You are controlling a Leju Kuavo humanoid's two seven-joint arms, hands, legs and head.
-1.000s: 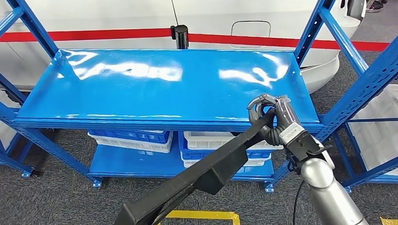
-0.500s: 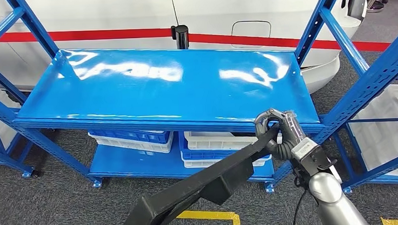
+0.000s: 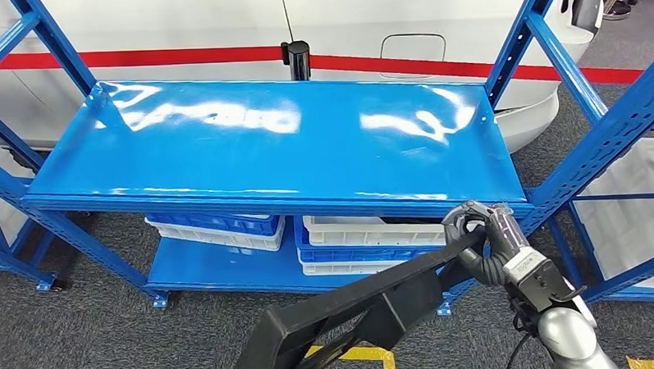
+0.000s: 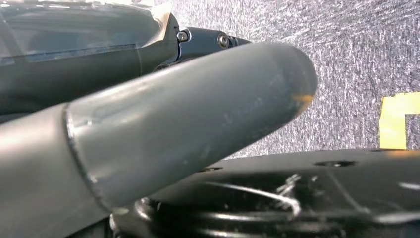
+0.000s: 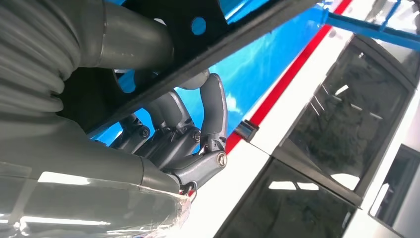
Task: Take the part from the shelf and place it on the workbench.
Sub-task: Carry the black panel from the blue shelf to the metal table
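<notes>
Below the front right corner of the blue shelf [image 3: 289, 136], the right hand [image 3: 482, 241] is clenched around one end of the long black part [image 3: 369, 302], which slants down over the grey carpet [image 3: 90, 324] off the shelf board. Near the left hand [image 4: 148, 129] lies the part's other end; whether those fingers grasp it cannot be told. White and blue bins [image 3: 358, 237] sit on the lower board

Shelf [image 3: 265, 137]: glossy blue-painted metal, reflective; part [image 3: 369, 302]: matt black, plastic-looking; floor carpet [image 3: 90, 324]: rough grey weave; bins [image 3: 358, 233]: smooth plastic.
</notes>
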